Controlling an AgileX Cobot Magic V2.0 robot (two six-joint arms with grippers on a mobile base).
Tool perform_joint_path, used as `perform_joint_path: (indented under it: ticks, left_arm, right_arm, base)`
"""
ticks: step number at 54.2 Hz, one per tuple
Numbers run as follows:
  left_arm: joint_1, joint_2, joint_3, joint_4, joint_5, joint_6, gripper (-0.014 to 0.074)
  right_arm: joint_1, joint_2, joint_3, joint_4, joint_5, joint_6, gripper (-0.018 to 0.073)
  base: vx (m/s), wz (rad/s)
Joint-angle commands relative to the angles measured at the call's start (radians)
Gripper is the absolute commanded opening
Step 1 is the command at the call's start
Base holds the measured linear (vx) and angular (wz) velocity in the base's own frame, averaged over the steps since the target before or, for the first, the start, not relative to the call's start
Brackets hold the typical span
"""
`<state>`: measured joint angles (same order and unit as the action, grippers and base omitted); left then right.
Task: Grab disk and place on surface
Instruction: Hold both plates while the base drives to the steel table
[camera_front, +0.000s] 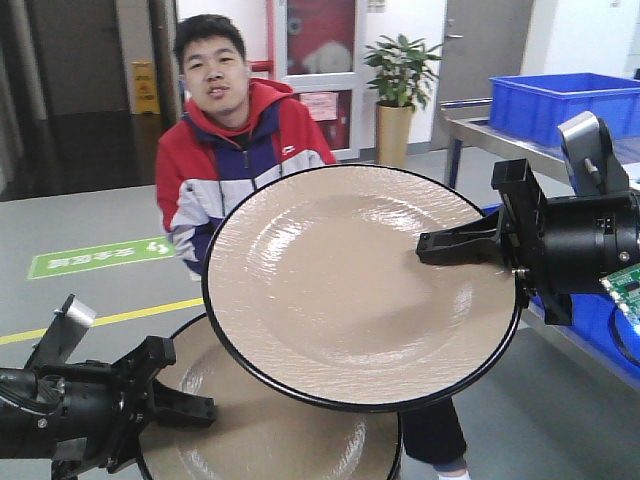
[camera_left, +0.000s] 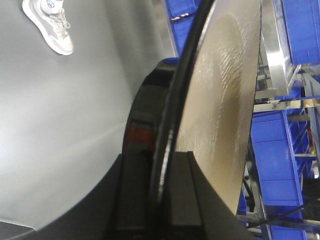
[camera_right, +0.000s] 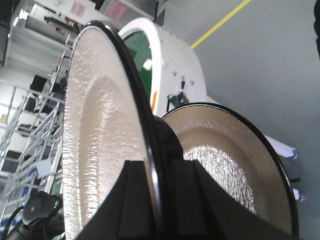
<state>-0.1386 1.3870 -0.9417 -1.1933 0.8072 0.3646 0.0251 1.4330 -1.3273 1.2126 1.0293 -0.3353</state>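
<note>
Two beige disks with black rims are in the air. The upper disk (camera_front: 350, 290) tilts its face toward the front camera, and my right gripper (camera_front: 428, 250) is shut on its right rim. In the right wrist view that disk (camera_right: 100, 140) stands edge-on between the jaws of the right gripper (camera_right: 157, 172). The lower disk (camera_front: 270, 440) beneath it (camera_right: 225, 160) also tilts its face toward the front camera. My left gripper (camera_front: 198, 408) is shut on its left rim, and the left wrist view shows the rim of this disk (camera_left: 220, 100) clamped in the left gripper (camera_left: 162, 157). The dark glossy surface is out of view.
A person in a red jacket (camera_front: 240, 130) sits close behind the disks; a shoe (camera_left: 50, 25) shows on the grey floor. Blue bins (camera_front: 550, 100) stand on a metal rack at right. A white machine (camera_right: 175, 65) with a green belt (camera_right: 137, 50) is beyond the disks.
</note>
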Motion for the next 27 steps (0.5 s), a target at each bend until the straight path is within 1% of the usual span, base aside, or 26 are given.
perform_joint_path:
  ticks: [1,27]
  left_arm:
    - [-0.005,-0.039,-0.031,-0.112,0.0,-0.011,0.0001]
    - [-0.005,-0.039,-0.031,-0.112,0.0,-0.011,0.0001]
  right_arm:
    - [-0.007,-0.039,-0.043,0.127,-0.022,-0.003,-0.0008]
    - [-0.007,-0.039,-0.043,0.127,-0.022,-0.003,-0.0008]
  base:
    - [0.25,-0.35]
    - [0.29,-0.27]
